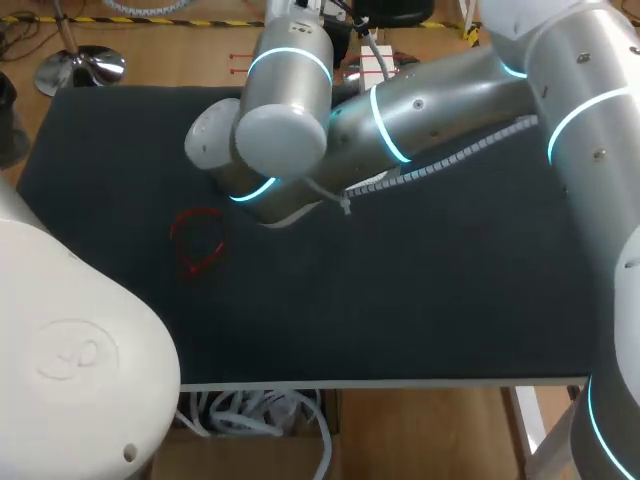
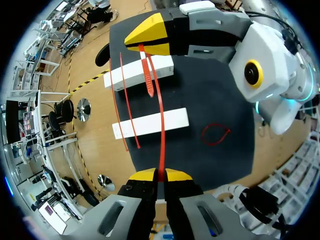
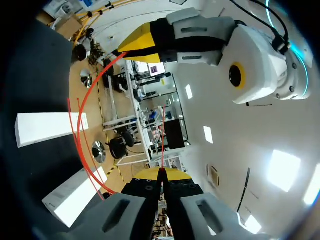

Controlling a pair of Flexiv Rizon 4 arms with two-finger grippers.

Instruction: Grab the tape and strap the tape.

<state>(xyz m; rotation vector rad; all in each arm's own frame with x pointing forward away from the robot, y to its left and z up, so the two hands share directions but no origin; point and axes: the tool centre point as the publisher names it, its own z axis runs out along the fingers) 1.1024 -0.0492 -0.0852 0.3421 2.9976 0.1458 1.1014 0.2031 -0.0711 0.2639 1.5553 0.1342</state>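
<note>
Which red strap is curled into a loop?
The looped strap lying alone on the black mat. The others are uncurled: a long strap held in the left gripper, two across the white blocks.

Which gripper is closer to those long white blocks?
Probably right. The right gripper, pinching one end of the thin red plastic strap, has the two long white blocks close beside it; the left gripper, pinching the other end, has them farther ahead.

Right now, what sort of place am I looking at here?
Probably a robotics lab test bench: two arms over a dark table, left fingers and right fingers pinching a red strap, white blocks lying on it.
</note>
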